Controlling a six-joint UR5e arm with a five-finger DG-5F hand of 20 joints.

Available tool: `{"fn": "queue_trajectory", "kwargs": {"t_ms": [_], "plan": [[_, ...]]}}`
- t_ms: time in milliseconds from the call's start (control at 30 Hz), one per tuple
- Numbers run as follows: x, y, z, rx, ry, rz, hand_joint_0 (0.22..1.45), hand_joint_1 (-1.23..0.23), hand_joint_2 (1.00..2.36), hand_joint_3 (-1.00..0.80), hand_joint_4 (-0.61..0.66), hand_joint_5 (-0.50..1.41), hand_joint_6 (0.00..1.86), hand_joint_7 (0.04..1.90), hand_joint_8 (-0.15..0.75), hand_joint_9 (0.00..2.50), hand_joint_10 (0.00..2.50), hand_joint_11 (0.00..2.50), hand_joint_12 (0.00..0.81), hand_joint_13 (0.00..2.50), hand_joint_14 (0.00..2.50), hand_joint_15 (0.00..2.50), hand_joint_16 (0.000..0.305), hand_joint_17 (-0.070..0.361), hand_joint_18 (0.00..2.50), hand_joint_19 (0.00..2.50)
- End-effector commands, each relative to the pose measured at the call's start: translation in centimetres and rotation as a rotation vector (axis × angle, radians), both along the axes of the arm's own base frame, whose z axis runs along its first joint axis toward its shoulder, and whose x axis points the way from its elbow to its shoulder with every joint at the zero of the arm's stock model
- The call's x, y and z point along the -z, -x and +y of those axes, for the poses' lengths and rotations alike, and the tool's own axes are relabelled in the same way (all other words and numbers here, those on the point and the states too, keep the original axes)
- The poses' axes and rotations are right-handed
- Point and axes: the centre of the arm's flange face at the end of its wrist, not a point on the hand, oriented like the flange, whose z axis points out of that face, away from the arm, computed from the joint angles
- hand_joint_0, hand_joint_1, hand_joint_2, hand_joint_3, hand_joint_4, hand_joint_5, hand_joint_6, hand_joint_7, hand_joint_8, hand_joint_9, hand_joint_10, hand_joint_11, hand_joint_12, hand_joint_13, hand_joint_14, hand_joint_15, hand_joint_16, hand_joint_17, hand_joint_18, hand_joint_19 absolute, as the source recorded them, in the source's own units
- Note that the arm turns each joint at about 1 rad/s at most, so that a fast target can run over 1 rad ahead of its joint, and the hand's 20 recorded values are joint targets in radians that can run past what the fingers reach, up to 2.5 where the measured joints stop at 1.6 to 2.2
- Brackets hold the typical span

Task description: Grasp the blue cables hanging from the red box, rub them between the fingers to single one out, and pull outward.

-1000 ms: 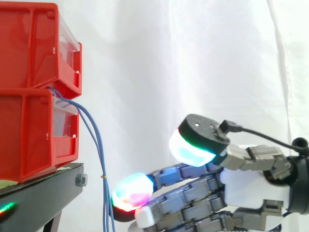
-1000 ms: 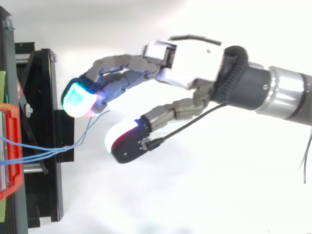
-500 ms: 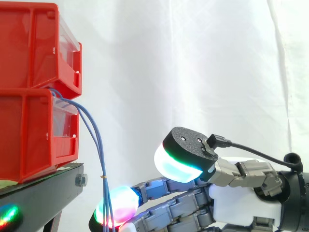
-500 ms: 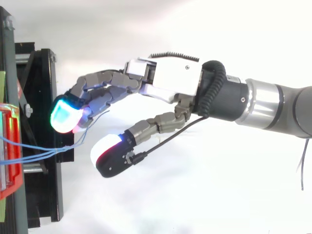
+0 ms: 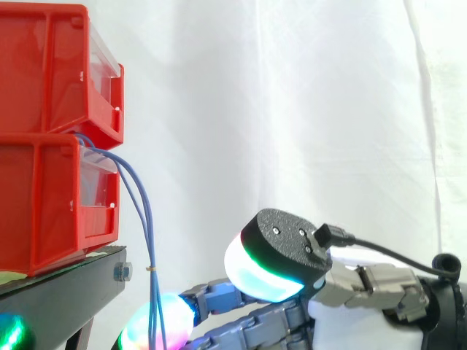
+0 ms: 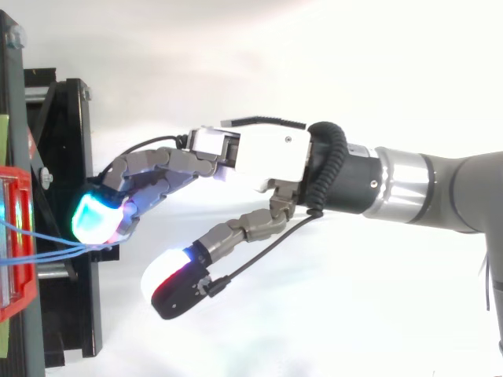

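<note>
Thin blue cables (image 5: 150, 248) come out between the two stacked red bins (image 5: 45, 203) and hang down past a small tie. In the top view the blue cables (image 6: 55, 250) run from the red bin (image 6: 16, 271) to the right and end at my fingertips (image 6: 94, 220). My hand (image 6: 259, 157) reaches in from the right, with bent fingers touching the cables' lower part. The thumb pad (image 5: 261, 268) stands well apart from the fingers, on the near side of the cables, with nothing pinched. In the side view the strands cross a glowing fingertip (image 5: 169, 322).
The bins rest on a black stand (image 5: 69, 292), whose frame (image 6: 71, 157) lies beside my fingertips. A white curtain hangs behind everything.
My hand has moved left toward the bins and sunk lower. Its fingertips went from beside the cables' loose ends to touching the strands near the tie. The thumb stays apart.
</note>
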Motion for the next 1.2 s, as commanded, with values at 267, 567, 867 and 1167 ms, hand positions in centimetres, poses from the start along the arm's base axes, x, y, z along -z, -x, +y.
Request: {"fn": "queue_trajectory", "kwargs": {"t_ms": [267,567,867,1167], "plan": [[2.2,-1.3,0.5,-0.037,-0.037,-0.009,0.57,-0.73,1.01,-0.41,0.31,-0.1,0.5,1.18,0.328,0.61,0.01,0.37,0.403,0.43,0.01,0.28,0.057,0.128,0.47,0.42],[2.1,-1.3,0.1,-0.053,-0.033,-0.016,0.59,-0.72,1.01,-0.33,0.26,-0.09,0.5,1.3,0.33,0.63,0.01,0.39,0.401,0.45,0.01,0.3,0.056,0.127,0.49,0.43],[2.0,-1.3,0.1,-0.065,-0.039,-0.018,0.6,-0.72,1.01,-0.28,0.27,-0.12,0.67,1.09,0.35,0.66,0.01,0.43,0.416,0.5,0.01,0.31,0.059,0.133,0.55,0.42],[0.1,-1.4,0.4,-0.128,-0.025,-0.035,0.59,-0.73,1.01,-0.25,0.28,-0.17,0.83,0.94,0.367,0.68,0.01,0.49,0.429,0.52,0.01,0.31,0.061,0.138,0.59,0.42]]}}
